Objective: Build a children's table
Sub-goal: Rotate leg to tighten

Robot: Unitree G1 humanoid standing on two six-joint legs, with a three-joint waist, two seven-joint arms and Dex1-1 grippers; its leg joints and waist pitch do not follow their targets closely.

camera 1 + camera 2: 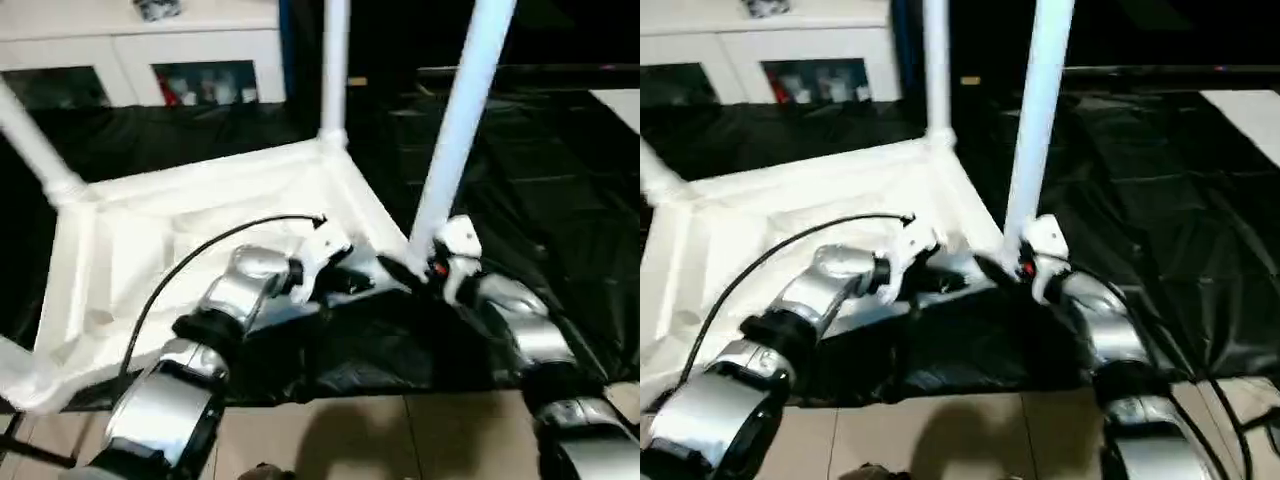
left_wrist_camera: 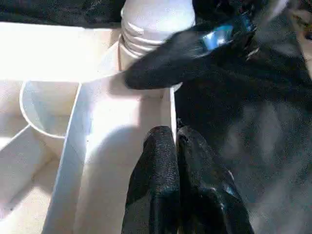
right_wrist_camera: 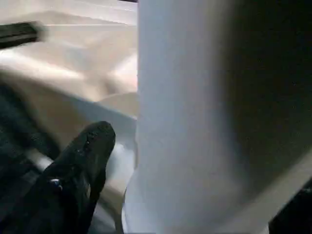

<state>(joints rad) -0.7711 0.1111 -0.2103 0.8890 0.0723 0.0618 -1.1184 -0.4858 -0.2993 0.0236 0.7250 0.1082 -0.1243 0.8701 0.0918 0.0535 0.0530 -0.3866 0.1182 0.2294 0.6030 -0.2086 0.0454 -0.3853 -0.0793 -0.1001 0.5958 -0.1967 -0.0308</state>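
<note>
Right pincer [image 1: 425,268] at centre frame, fingers spread around base of near leg [image 1: 455,130], whether gripping: cannot tell. Left pincer [image 2: 178,161] clenched empty, pressed on tabletop rim [image 2: 165,105] beside that socket. Children's table [image 1: 200,240] upside down, centre-left, on black sheet [image 1: 560,200]. Advice: brace rim, keep leg vertical, seat fully.

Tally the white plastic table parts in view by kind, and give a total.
Long white plastic tube legs standing in corner sockets: 4, the near right leg, the far leg, the left leg and the near left leg.
White rectangular plastic tabletop, lying ribbed underside up: 1.
Total: 5 parts.
</note>
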